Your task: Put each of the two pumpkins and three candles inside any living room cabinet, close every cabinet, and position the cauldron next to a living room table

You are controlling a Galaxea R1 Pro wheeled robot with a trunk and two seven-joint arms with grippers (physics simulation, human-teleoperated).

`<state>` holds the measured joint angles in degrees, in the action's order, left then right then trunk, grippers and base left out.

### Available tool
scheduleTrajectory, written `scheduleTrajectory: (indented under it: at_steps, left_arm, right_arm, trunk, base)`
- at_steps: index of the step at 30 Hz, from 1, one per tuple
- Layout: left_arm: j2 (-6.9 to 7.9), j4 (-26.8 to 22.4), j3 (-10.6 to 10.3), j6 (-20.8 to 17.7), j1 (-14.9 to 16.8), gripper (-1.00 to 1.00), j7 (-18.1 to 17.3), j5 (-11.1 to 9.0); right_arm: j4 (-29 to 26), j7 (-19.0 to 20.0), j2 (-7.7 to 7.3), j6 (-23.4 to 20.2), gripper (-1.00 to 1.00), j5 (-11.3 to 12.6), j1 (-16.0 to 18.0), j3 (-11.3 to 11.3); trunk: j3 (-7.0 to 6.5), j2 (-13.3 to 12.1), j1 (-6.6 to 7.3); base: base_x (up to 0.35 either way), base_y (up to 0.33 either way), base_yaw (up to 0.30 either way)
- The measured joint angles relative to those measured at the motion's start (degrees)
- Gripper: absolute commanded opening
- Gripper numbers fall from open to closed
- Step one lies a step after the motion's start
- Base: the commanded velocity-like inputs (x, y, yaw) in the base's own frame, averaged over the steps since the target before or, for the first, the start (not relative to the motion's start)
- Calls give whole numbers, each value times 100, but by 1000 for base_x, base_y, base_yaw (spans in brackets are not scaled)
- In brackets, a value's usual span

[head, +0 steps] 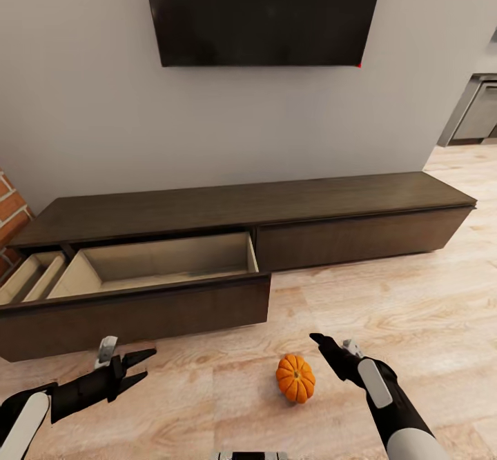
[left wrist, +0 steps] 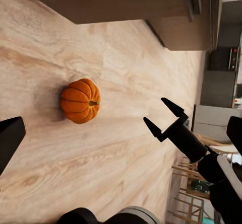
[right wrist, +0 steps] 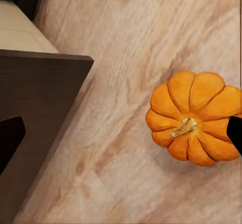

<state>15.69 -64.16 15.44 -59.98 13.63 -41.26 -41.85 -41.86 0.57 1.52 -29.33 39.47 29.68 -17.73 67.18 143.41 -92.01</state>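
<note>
The pumpkin (head: 295,378) lies on the wooden floor (head: 386,294), just in front of the cabinet (head: 241,218) and beyond the free corner of its open drawer (head: 162,263). In the right wrist view the pumpkin shows its stem toward the camera.

Step in hand, as judged: grasp the pumpkin with the right tool (head: 330,347) for transfer to the drawer.

1. The right tool hangs above the floor just beside the pumpkin, on the side away from the drawer. The left wrist view shows its two fingers apart with nothing between them.
2. Centre the tool over the stem (right wrist: 183,127) before descending. The body is round and ribbed, so an off-centre closure is likely to push it sideways and set it rolling.
3. Close across the widest part of the body, not on the stem.
4. Lift clear of the drawer front (head: 138,315) before moving over the drawer.

The left tool (head: 138,369) hovers low in front of the drawer front, fingers apart, holding nothing.

Containers: the open drawer has a pale interior, and the visible part holds nothing. A second open compartment (head: 31,275) lies beside it at the cabinet's left end, with dividers and no visible contents. The remaining drawer front (head: 359,236) is shut.
</note>
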Motion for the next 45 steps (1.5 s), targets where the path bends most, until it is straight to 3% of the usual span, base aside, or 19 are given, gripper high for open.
scheduleTrajectory:
  at_steps: [4, 8, 16, 25, 45]
  left_arm:
    - [5, 83, 10, 0, 10, 100, -9, -2]
    - [-23, 101, 5, -1, 15, 100, -13, 7]
    - [-75, 99, -204, -1, 17, 100, -22, 4]
    - [-84, 108, -223, -1, 17, 100, -23, 0]
    - [-93, 114, -215, -1, 17, 100, -22, 8]
  right_arm:
    - [58, 47, -160, 5, 100, 46, 2, -40]
    - [122, 49, -209, 20, 100, 56, 2, -52]
    - [313, 57, -230, 58, 100, 53, 22, -55]
    - [324, 82, -179, 75, 100, -23, 28, -3]
    - [319, 93, -223, 65, 100, -20, 12, 8]
  trunk:
    - [89, 5, -10]
    - [177, 11, -21]
    - [354, 21, -41]
    - [554, 33, -64]
    - [997, 60, -116]
  base:
    - [0, 0, 0]
    - [0, 0, 0]
    - [0, 0, 0]
    - [0, 0, 0]
    - [0, 0, 0]
